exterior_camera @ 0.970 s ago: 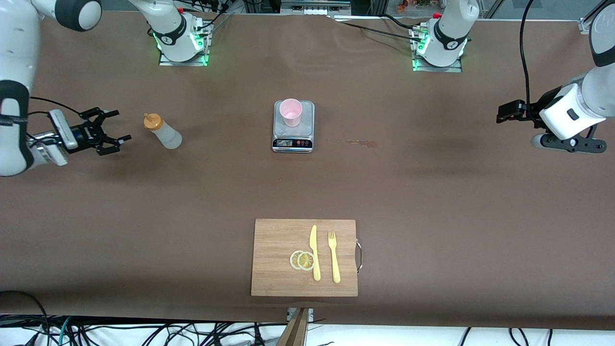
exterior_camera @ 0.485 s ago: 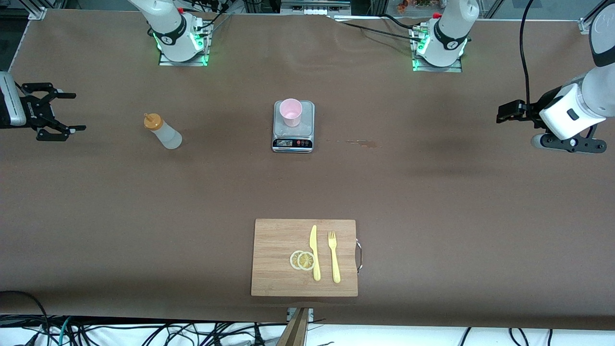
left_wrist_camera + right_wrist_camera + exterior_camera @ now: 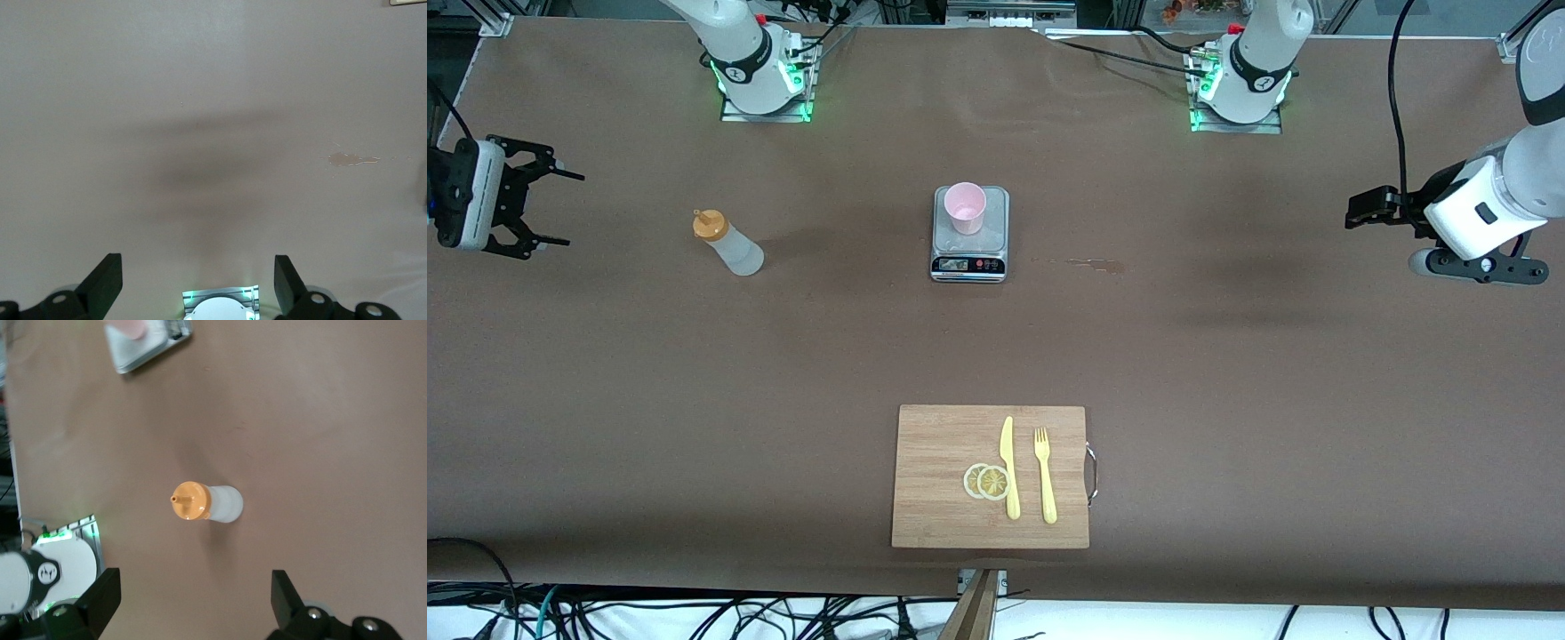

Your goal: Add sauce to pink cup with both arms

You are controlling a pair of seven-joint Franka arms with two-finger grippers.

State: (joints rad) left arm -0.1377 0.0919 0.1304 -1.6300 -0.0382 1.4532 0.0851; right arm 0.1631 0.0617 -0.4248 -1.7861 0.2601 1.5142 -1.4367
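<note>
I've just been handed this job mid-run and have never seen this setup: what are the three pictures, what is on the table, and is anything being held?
Two white robot arms work at a brown table.

The wide picture looks down from across the table. The other two come from cameras on each arm's wrist.

The right pincer hangs open over the right arm's end of the table, holding nothing. Its camera looks down on the sauce, standing upright on the table. The left pincer waits over the left arm's end. Its camera shows open fingers above bare table.

The pink cup stands on a small scale mid-table. Nearer the front camera, a board carries lemon slices, a knife and a fork.
</note>
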